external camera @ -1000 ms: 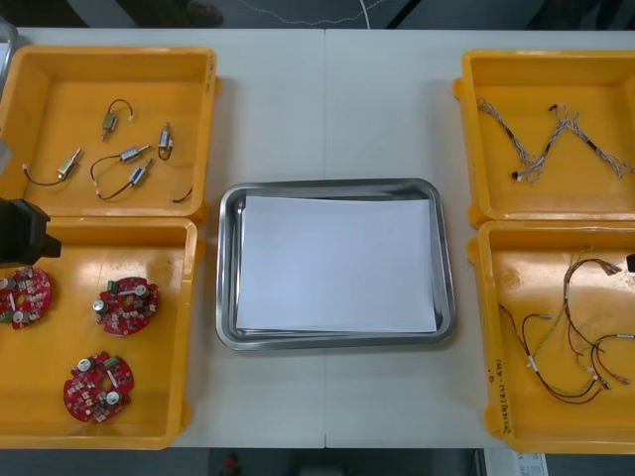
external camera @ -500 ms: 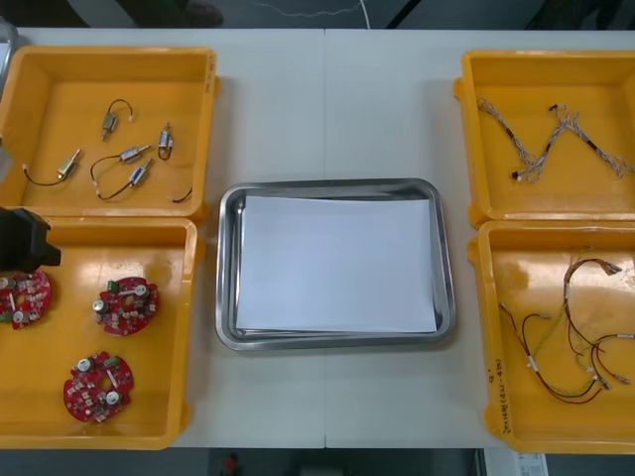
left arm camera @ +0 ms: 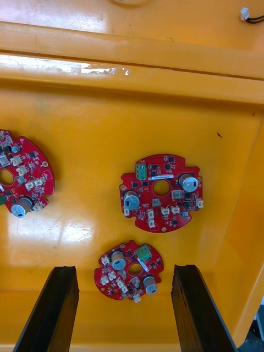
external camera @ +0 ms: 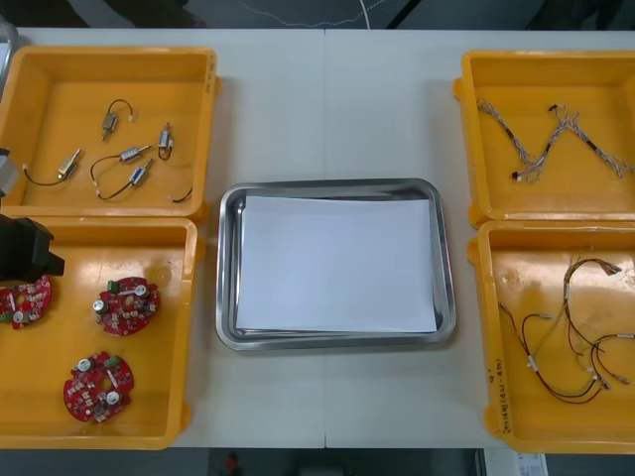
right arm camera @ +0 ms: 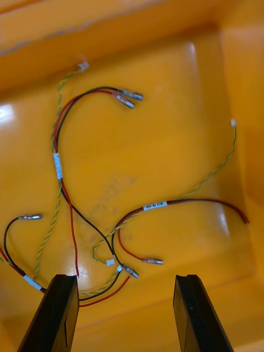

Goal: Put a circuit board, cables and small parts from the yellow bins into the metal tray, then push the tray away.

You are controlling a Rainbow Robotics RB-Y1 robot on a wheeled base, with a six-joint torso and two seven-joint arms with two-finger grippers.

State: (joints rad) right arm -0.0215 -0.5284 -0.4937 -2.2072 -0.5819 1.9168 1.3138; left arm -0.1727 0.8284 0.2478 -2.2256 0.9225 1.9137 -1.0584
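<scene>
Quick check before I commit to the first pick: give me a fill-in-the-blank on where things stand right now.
1. The near left bin holds ____ round red circuit boards.
2. The left gripper hangs over them with its fingers ____.
3. The metal tray is ____ inside and holds no parts.
4. The right gripper, open, hangs over red, black and yellow cables in the nearer yellow bin on the ____ side.
Missing words: three; open; white; right.
</scene>
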